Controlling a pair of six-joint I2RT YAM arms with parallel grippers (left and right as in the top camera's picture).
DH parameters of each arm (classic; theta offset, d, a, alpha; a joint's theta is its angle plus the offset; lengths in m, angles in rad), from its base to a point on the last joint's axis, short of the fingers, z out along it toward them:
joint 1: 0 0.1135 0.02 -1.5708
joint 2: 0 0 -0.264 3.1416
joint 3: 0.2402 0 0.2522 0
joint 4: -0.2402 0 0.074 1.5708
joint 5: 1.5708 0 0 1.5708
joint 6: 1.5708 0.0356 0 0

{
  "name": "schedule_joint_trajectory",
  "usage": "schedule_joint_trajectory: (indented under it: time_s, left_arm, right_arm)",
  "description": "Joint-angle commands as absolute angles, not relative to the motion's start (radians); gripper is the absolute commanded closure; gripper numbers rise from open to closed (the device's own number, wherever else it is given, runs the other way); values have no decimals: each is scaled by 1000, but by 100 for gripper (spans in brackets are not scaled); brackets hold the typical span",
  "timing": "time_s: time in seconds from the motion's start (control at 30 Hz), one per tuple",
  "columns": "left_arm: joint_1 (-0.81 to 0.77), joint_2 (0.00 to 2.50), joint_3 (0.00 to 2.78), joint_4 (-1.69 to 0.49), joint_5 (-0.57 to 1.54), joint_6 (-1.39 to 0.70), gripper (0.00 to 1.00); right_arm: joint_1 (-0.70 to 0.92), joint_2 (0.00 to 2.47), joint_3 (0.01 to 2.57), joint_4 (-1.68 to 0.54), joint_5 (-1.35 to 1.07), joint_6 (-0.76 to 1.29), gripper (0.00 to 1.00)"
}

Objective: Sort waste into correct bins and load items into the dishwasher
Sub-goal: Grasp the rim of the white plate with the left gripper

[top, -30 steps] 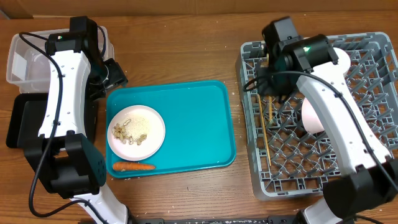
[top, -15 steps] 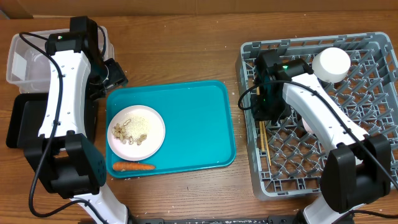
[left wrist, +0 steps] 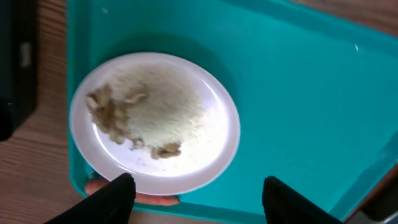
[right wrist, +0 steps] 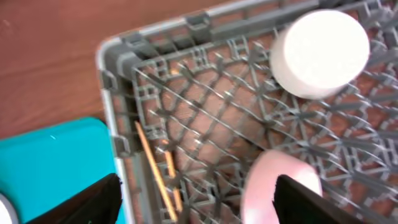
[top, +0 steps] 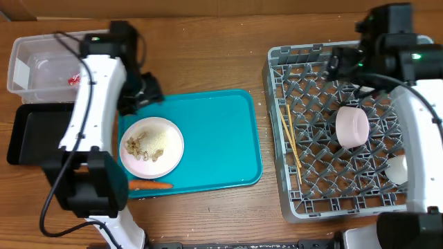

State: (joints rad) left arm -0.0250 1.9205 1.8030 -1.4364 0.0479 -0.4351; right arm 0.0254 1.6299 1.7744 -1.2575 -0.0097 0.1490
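The left arm [top: 88, 104] and right arm [top: 417, 117] are cased in white, with black joints and cables [top: 47, 200]. The left hand [left wrist: 202, 199] and right hand [right wrist: 202, 199] are black. A green light [top: 416, 57] is lit on the right arm.

a brown wooden table [top: 208, 59] with visible grain, evenly lit.

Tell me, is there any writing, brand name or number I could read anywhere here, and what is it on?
No text can be read in any view.
Red wrapper in the clear tub: too small to read any print.
Pale patch on the tub's wall: too blurred to tell whether it is a label.
Teal tray, plate, dish rack: no markings show.
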Motion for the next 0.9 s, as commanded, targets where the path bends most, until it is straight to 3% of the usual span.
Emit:
schedule_joint_trajectory:
  time_s: [0.0, 0.37, 0.87]
  left_arm:
    - [-157, 1883, 1809, -1453, 45, -452, 32]
    - [-426, 1910, 1781, -1460, -141, -716, 31]
    - [-450, 1944, 1484, -1259, -102, -836, 29]
  right_arm:
    - [-59, 1639, 1780, -1283, -47, 100, 18]
    - [-144, 1639, 1780, -1321, -186, 104, 18]
    - [-139, 1639, 1780, -1323, -186, 104, 18]
